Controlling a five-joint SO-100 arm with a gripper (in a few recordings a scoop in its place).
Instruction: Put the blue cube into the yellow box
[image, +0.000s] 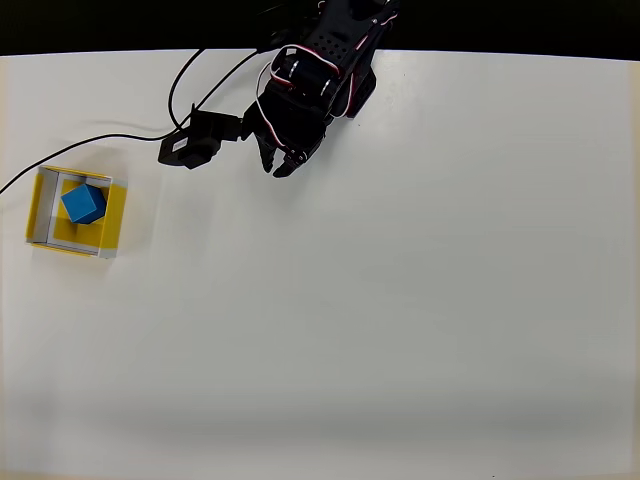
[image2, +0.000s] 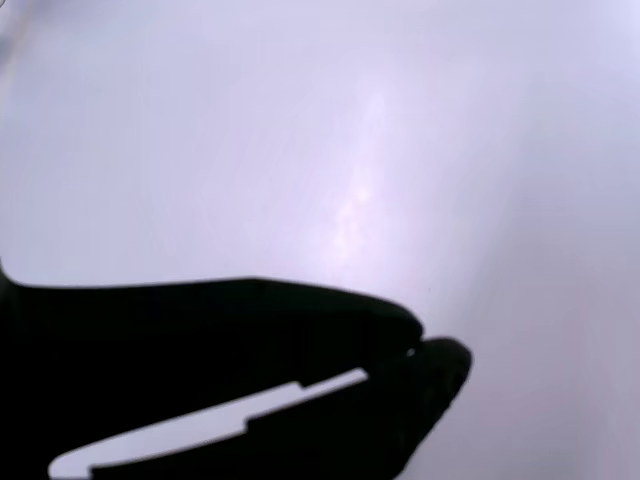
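The arm's base (image: 340, 15) is lost in the dark band at the overhead view's top edge. In the wrist view, the black gripper (image2: 415, 350) is blurred and cut off by the bottom and left edges.

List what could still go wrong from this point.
The blue cube sits tilted in the yellow box, leaning near one wall, so a bump could tip it out. A cable runs close to the box; arm motion might drag it. The hand is shut and empty.
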